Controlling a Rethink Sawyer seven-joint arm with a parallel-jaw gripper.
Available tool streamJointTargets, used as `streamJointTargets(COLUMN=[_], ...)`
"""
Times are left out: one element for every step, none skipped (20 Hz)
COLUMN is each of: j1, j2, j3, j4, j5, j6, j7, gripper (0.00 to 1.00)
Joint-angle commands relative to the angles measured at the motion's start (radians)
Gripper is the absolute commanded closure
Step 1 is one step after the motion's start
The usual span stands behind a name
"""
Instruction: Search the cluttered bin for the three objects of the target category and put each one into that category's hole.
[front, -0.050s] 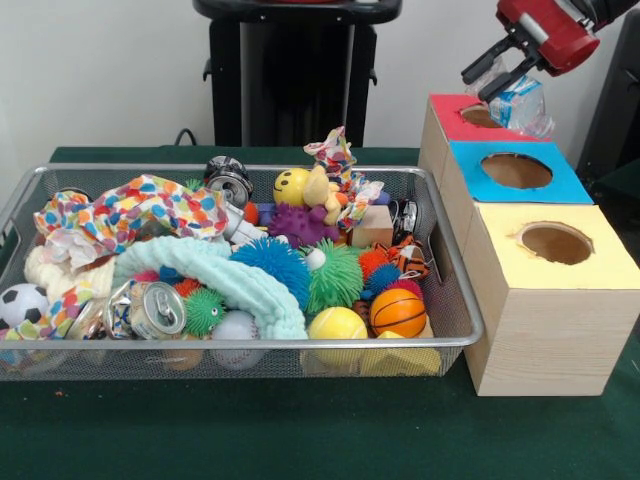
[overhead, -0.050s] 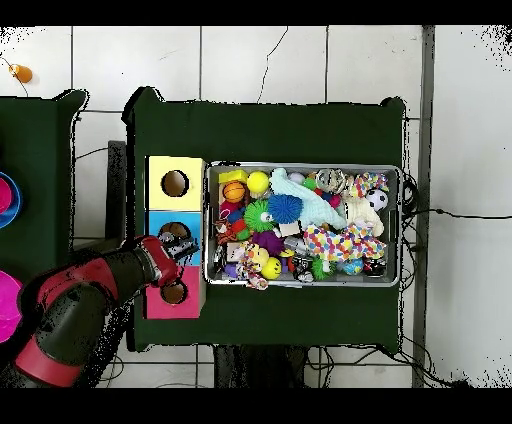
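Observation:
My gripper (front, -0.050s: 497, 72) hangs at the upper right, shut on a crushed clear plastic bottle (front, -0.050s: 521, 102) with a blue label. The bottle dangles just above the blue-topped box, by its round hole. In the overhead view the gripper (overhead, -0.050s: 180, 256) sits over the border of the blue box (overhead, -0.050s: 155, 228) and the red box (overhead, -0.050s: 158, 302); the bottle is not distinguishable there. Inside the wire bin (front, -0.050s: 20, 200) a crushed silver can (front, -0.050s: 158, 308) lies at the front left, and another can (front, -0.050s: 228, 180) rests at the back.
A blue-topped box (front, -0.050s: 470, 165) and a yellow-topped box (front, -0.050s: 600, 265), each with a hole, stand in a row beside the bin's right side. The bin (overhead, -0.050s: 400, 225) is packed with spiky balls, sports balls, patterned cloth, a mint towel and a smiley ball (front, -0.050s: 291, 186).

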Motion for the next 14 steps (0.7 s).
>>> streamJointTargets(j1=[-0.024, -0.023, -0.022, -0.021, -0.02, -0.018, -0.017, -0.016, -0.014, -0.013, -0.012, -0.011, -0.011, -0.01], j2=[0.045, 0.048, 0.05, 0.052, 0.057, 0.061, 0.065, 0.069, 0.073, 0.078, 0.082, 0.086, 0.09, 0.094], j3=[0.139, 0.139, 0.137, 0.137, 0.135, 0.133, 0.131, 0.13, 0.128, 0.128, 0.127, 0.127, 0.127, 0.126], j4=[-0.054, -0.056, -0.057, -0.059, -0.061, -0.063, -0.065, -0.067, -0.068, -0.069, -0.069, -0.071, -0.073, -0.074], j5=[0.01, 0.01, 0.01, 0.011, 0.011, 0.012, 0.013, 0.013, 0.015, 0.016, 0.018, 0.019, 0.02, 0.022], j6=[-0.002, 0.001, 0.002, 0.003, 0.004, 0.003, 0.005, 0.006, 0.005, 0.002, -0.001, -0.002, -0.003, -0.004], j7=[0.193, 0.195, 0.196, 0.199, 0.201, 0.204, 0.208, 0.209, 0.213, 0.217, 0.22, 0.223, 0.224, 0.228], gripper=[1.0, 1.0, 1.0, 1.0, 1.0, 1.0, 1.0, 1.0, 1.0, 1.0, 1.0, 1.0, 1.0, 1.0])
